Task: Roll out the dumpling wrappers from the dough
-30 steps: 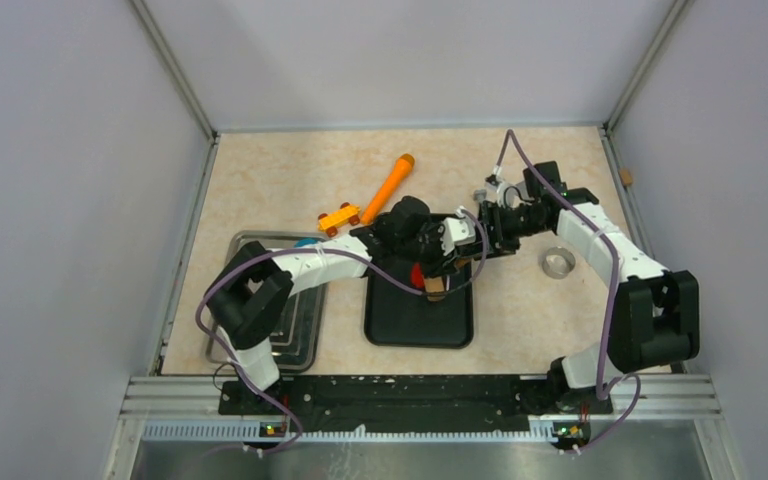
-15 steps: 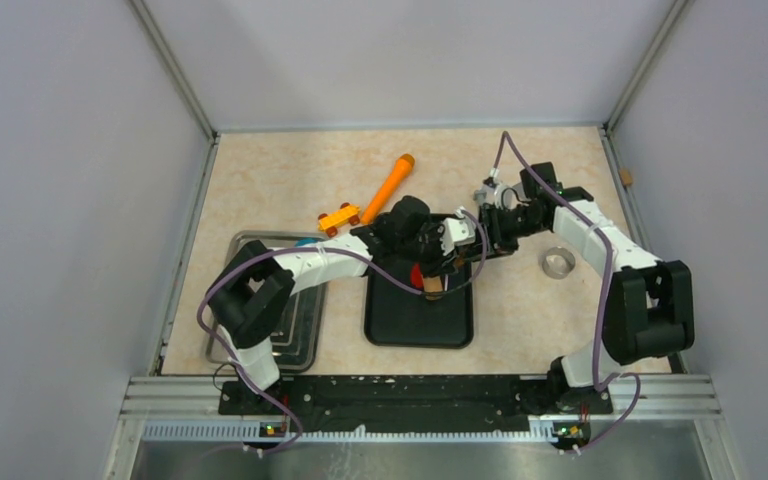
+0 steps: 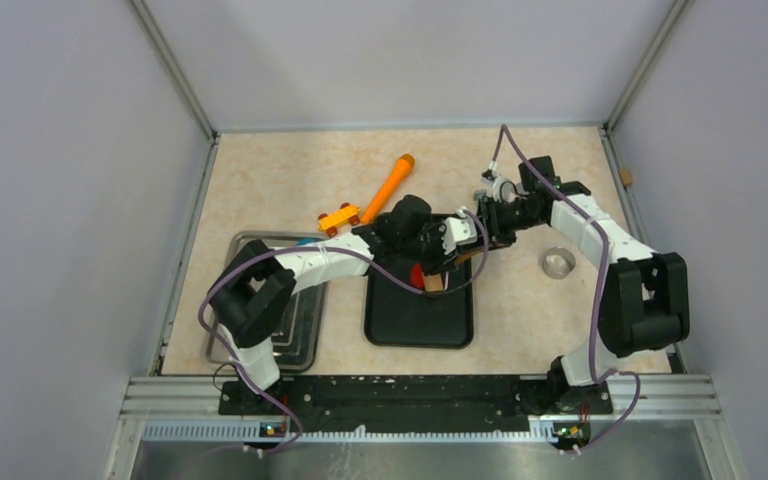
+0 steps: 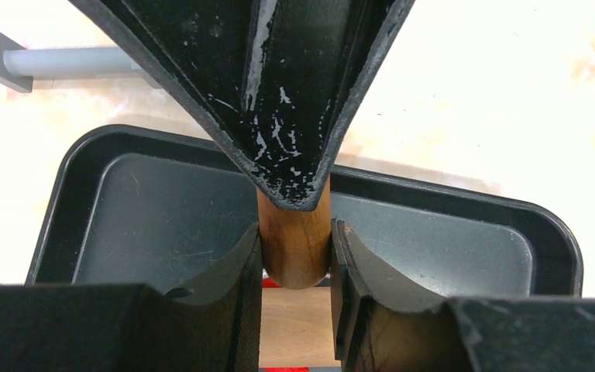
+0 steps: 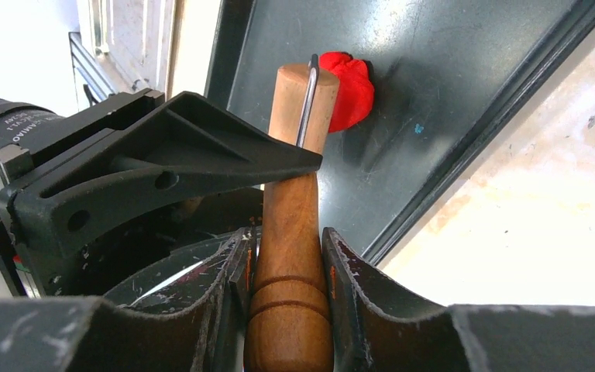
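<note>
Gripper L (image 4: 295, 256) & gripper R (image 5: 288, 260) head-on over tray (image 5: 449, 93), each clamped on rolling pin (image 5: 290, 209), dough (image 5: 349, 89) by tip.

Seen from overhead, the left arm (image 3: 310, 262) at lower left and the right arm (image 3: 585, 228) at right are white shells with black joints, each trailed by a looping purple cable (image 3: 202, 305). The left gripper (image 4: 294, 256) and right gripper (image 5: 288, 256) have curved black fingers (image 5: 356, 298), scuffed with white scratches.
</note>
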Controlling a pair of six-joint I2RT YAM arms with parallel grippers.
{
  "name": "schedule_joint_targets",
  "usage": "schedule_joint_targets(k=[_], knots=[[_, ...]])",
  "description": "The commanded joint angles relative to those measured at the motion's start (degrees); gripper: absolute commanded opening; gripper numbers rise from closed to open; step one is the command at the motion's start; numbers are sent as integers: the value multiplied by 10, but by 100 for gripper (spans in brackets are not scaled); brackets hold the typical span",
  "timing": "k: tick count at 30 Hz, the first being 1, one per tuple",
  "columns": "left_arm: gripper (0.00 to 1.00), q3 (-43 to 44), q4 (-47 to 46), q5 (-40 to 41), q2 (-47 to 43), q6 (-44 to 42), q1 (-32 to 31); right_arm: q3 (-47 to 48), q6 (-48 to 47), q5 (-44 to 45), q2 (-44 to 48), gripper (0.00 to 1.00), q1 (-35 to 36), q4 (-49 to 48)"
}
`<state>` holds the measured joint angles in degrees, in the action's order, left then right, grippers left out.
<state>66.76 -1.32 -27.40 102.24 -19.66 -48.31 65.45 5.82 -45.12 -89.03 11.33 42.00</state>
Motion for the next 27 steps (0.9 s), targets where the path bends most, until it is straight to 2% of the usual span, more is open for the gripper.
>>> schedule_joint_targets(k=[1, 2, 7, 18, 27], knots=[[0, 29, -40, 22, -2, -13, 2, 31, -11, -10, -13, 3, -3, -8], [0, 29, -39, 22, -1, -13, 4, 34, -11, -10, -15, 0, -3, -7], [0, 24, -41, 23, 6, -15, 5, 37, -7, -5, -32, 0, -3, -17], [0, -17, -71, 24, 35, 22, 19, 34, -24, 109, -89, 0, 7, -2], [0, -42, -71, 22, 25, 33, 41, 59, -14, 104, -122, 0, 35, -5]])
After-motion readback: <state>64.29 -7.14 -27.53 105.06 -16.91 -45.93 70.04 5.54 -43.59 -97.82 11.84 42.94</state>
